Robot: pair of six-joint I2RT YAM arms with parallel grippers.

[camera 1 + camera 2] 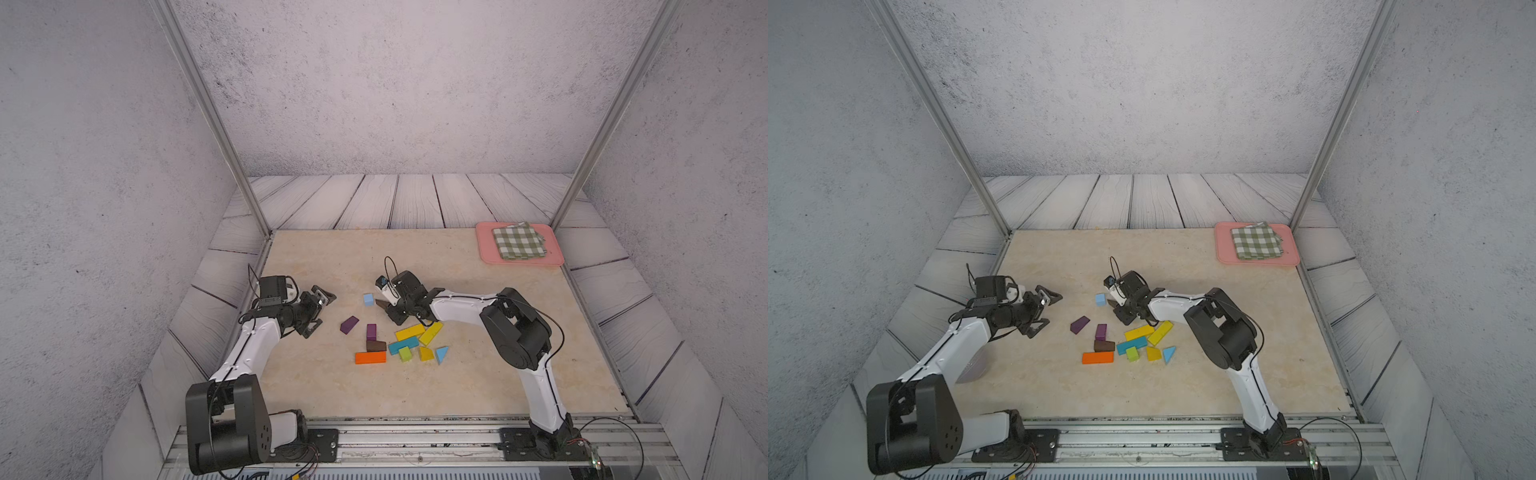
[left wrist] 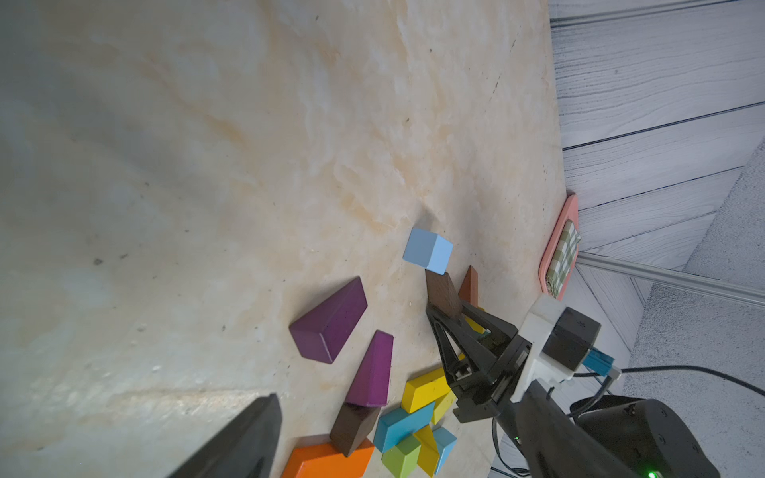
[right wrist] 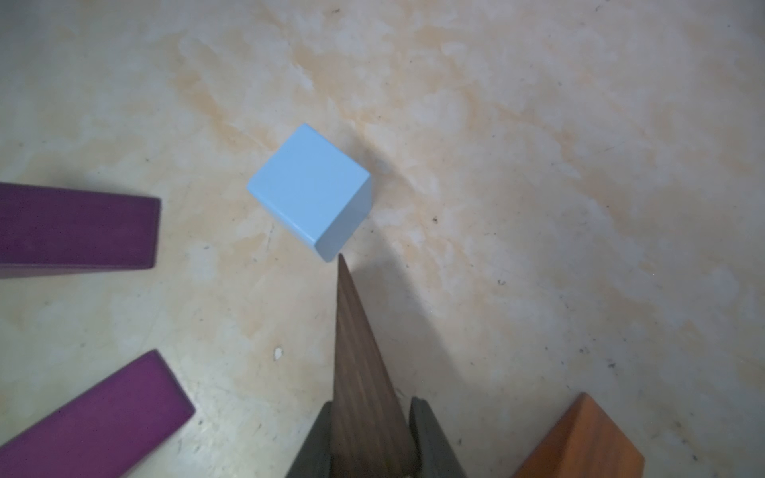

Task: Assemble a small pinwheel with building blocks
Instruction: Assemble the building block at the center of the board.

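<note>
Near one light-blue cube (image 1: 368, 299), two purple wedges (image 1: 349, 324)

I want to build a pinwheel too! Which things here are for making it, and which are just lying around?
For the pinwheel: light-blue cube, brown wedge in the right gripper, purple wedges, orange bar, yellow bars, teal bar, green cube, yellow triangle, blue triangle.
Just lying about: pink tray, green-checked cloth on it.
</note>
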